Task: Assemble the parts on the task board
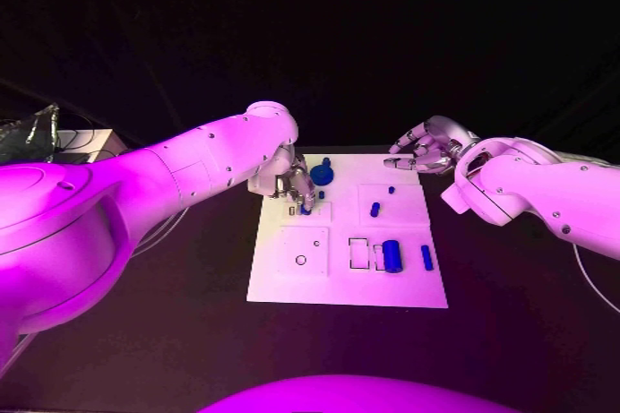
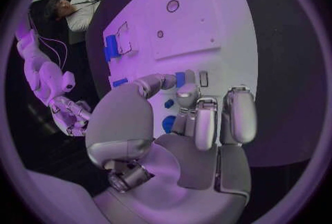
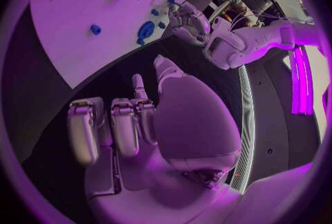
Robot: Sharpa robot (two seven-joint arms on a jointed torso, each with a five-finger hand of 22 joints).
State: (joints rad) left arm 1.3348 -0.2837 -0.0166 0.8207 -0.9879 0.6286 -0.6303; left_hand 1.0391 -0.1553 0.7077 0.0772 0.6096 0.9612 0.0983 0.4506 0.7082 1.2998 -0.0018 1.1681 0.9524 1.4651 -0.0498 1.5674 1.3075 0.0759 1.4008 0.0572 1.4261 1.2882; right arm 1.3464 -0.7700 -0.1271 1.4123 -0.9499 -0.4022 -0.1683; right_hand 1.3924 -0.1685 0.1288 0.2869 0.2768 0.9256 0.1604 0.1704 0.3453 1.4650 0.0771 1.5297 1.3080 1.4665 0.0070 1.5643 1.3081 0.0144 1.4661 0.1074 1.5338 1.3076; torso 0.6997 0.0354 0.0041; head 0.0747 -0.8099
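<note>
Upper centre of the head view: left hand (image 1: pixel 292 187) low over the task board (image 1: pixel 347 288), fingers down around a small blue part (image 1: pixel 306 210), probably seating it; a firm hold can't be confirmed. Right hand (image 1: pixel 429 149) waits off the board at upper right, fingers loosely curled, holding nothing. Spare cylinder (image 1: pixel 391 255) lies lower right.

Left wrist view: fingertips (image 2: pixel 181 81) touch a blue piece (image 2: pixel 180 78) beside a slot (image 2: pixel 203 78).

Right wrist view: fingers (image 3: pixel 124 124) half-curled over bare table.
</note>
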